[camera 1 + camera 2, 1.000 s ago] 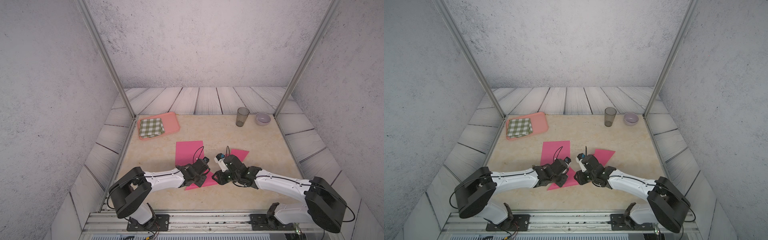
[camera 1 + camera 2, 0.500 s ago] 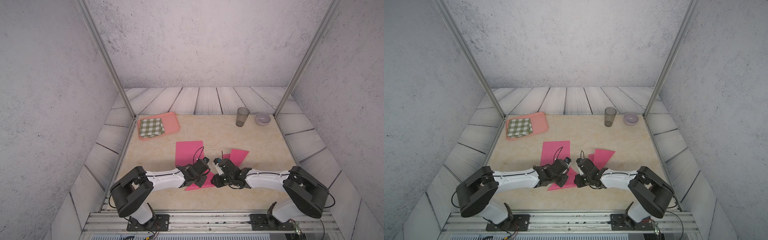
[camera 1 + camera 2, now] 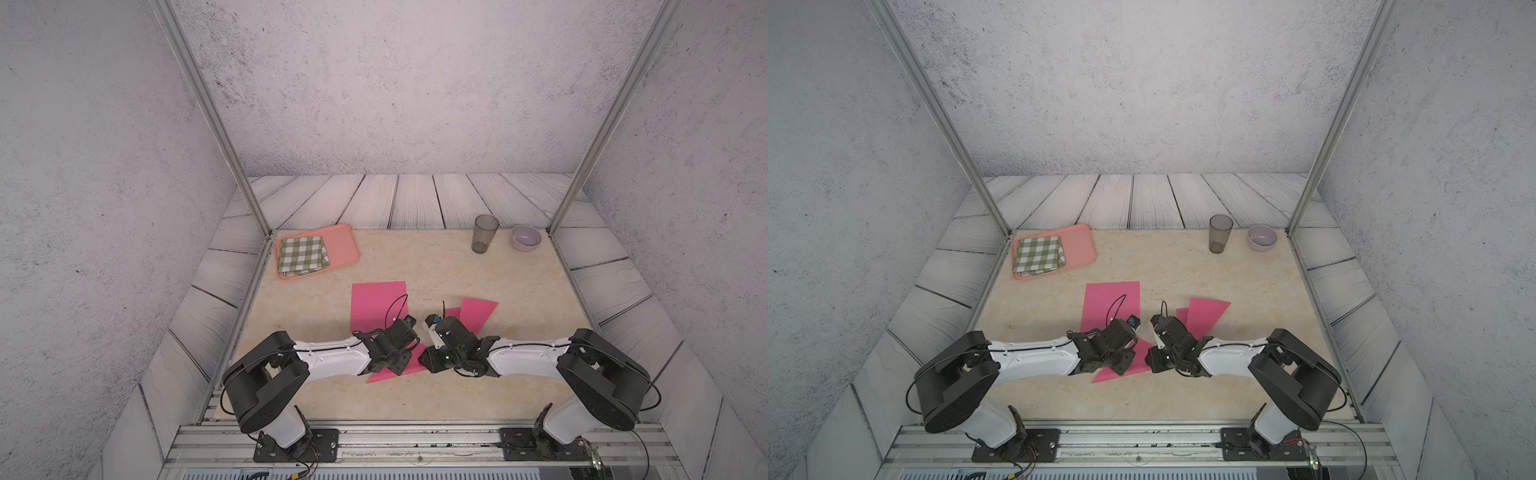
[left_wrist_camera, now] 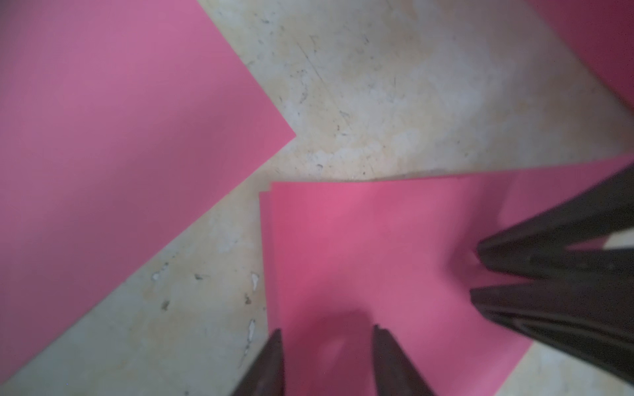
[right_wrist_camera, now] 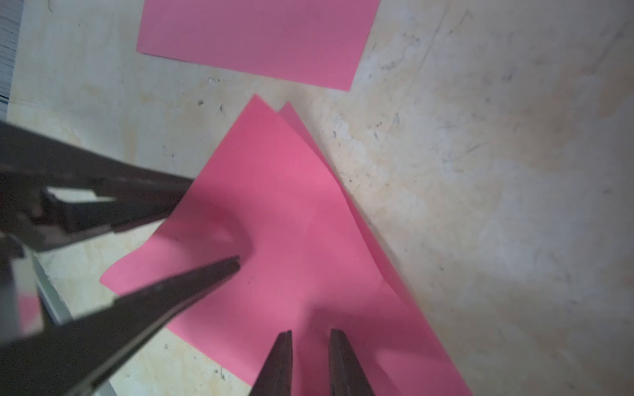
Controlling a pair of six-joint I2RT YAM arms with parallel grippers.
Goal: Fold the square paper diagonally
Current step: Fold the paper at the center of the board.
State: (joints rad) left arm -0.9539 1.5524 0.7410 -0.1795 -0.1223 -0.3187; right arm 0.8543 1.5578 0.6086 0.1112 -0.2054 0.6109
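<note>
Paper: we see the pink paper [image 5: 291,205] lying on the bench [image 3: 415,257] near the front middle, between the two arms. It lies in two layers, and the upper corner sits a little off the lower one.
Left fingers: the left gripper [image 4: 327,328] is released, with its fingers well apart over the paper. In the right wrist view one of its fingers [image 5: 206,279] comes down onto the top layer, where the paper dents.
Right fingers: the right gripper [image 5: 311,331] is closing, and we see only a narrow gap. Its tips are low on the same top layer, with flat pink showing through the gap.
Second sheet: a flat pink sheet [image 3: 376,303] lies just behind the left wrist, apart from the folded one.
Pink corner: a pink corner [image 3: 478,311] shows behind the right wrist; we cannot tell whether it belongs to the folded paper.
Back left: a salmon tray [image 3: 345,245] holds a folded green checked cloth [image 3: 302,255].
Back right: a grey tumbler [image 3: 484,232] stands upright, with a pale bowl [image 3: 525,237] just beside it, not touching.
</note>
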